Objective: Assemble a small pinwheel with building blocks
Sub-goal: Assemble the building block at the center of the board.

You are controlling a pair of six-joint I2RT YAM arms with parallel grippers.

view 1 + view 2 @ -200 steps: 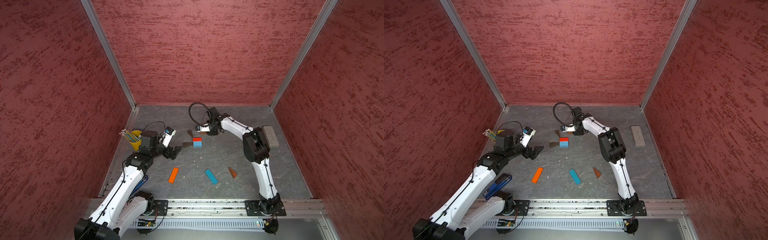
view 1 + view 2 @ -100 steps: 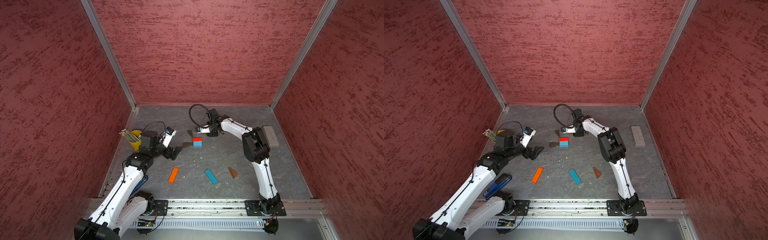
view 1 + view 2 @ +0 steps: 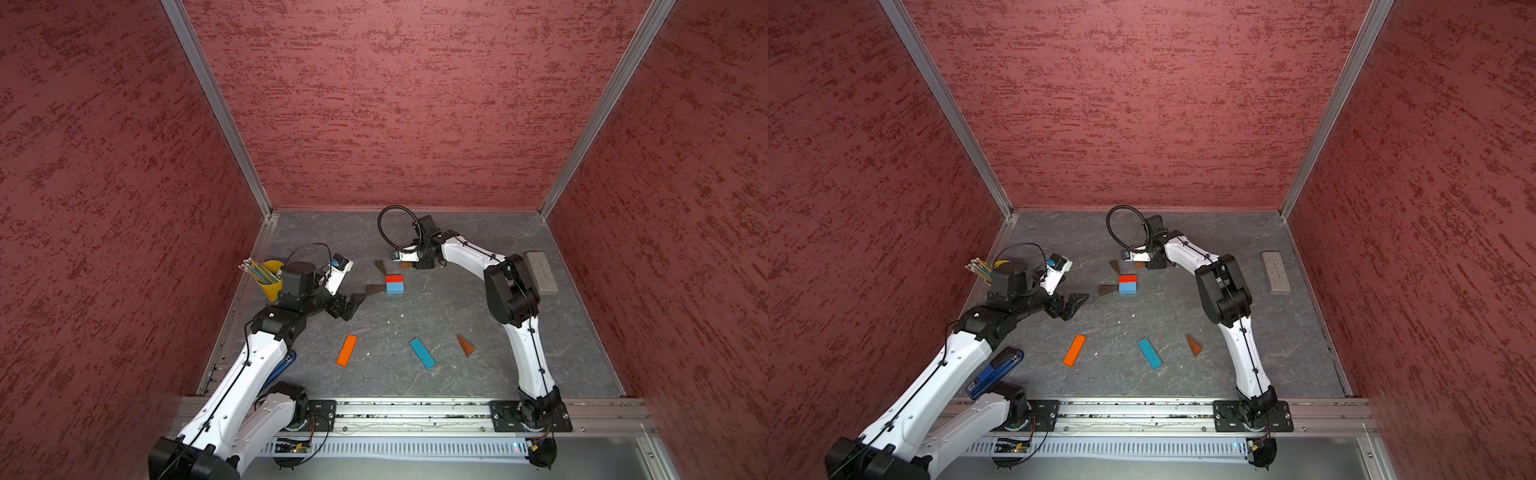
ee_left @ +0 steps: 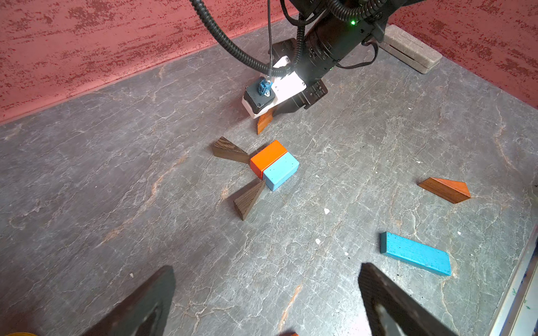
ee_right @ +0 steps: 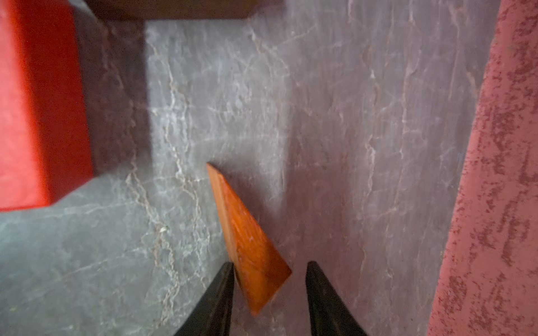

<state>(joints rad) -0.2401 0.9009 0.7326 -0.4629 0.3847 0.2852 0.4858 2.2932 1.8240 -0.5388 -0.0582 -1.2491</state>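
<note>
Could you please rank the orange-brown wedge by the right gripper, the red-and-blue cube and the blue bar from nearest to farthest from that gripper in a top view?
From the right gripper, in a top view:
1. Orange-brown wedge, between its fingers.
2. Red-and-blue cube, mid-table, close by.
3. Blue bar, nearer the front rail.

The grey marbled tabletop (image 3: pixel 457 303) carries scattered blocks. Far middle sits a red-and-blue cube (image 3: pixel 394 284). A dark wedge (image 3: pixel 379 266) and a second dark wedge (image 3: pixel 375 289) point their tips at its left corners. An orange-brown wedge (image 4: pixel 264 122) lies just beyond the cube. Nearer lie an orange bar (image 3: pixel 347 350) left, a blue bar (image 3: pixel 422 353) middle and a brown wedge (image 3: pixel 465 345) right. A grey block (image 3: pixel 541 273) lies far right, and a yellow cup (image 3: pixel 270 284) of pencils stands far left.
</note>
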